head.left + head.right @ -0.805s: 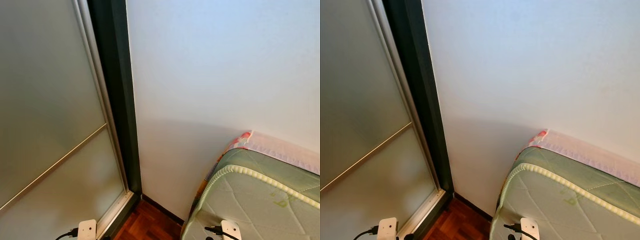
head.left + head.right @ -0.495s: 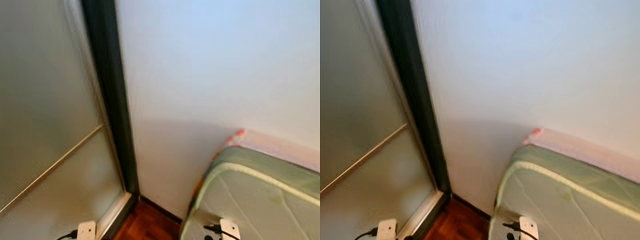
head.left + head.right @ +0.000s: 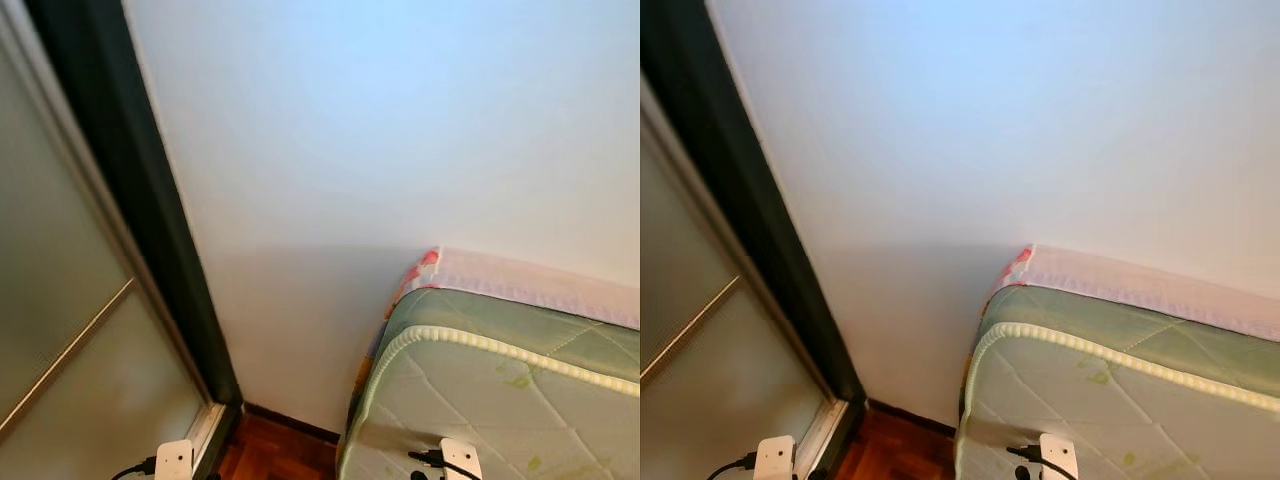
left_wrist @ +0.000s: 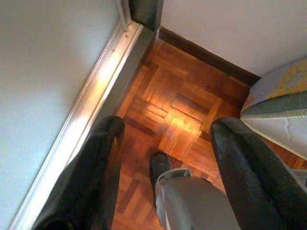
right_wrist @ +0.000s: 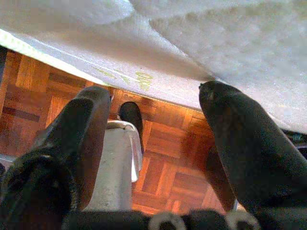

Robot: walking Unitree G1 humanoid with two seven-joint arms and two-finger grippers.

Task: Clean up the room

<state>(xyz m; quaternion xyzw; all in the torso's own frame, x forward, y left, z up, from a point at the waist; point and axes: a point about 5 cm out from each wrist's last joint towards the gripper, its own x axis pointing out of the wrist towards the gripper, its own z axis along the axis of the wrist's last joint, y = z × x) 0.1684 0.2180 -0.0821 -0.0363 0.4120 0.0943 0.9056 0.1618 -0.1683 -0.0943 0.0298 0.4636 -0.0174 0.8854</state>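
Wooden parquet floor [image 4: 182,105] lies under both arms. Left gripper [image 4: 165,143] and right gripper [image 5: 153,124] hang wide open and empty (nothing to carry yet), with the mattress [image 3: 500,400] at 4 o'clock against the wall [image 3: 400,150].

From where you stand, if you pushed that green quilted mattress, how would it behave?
The mattress looks bulky, so probably heavy and slow to shift. Its quilted front likely gives under pressure. Pressed against the wall, it probably won't slide farther back.

A pale green quilted mattress [image 3: 500,400] with raised cream piping along its edge stands on edge in the corner to my right, pushed against the white wall. A pink patterned sheet [image 3: 520,285] shows along its far side, next to the wall. Faint greenish stains mark its front.
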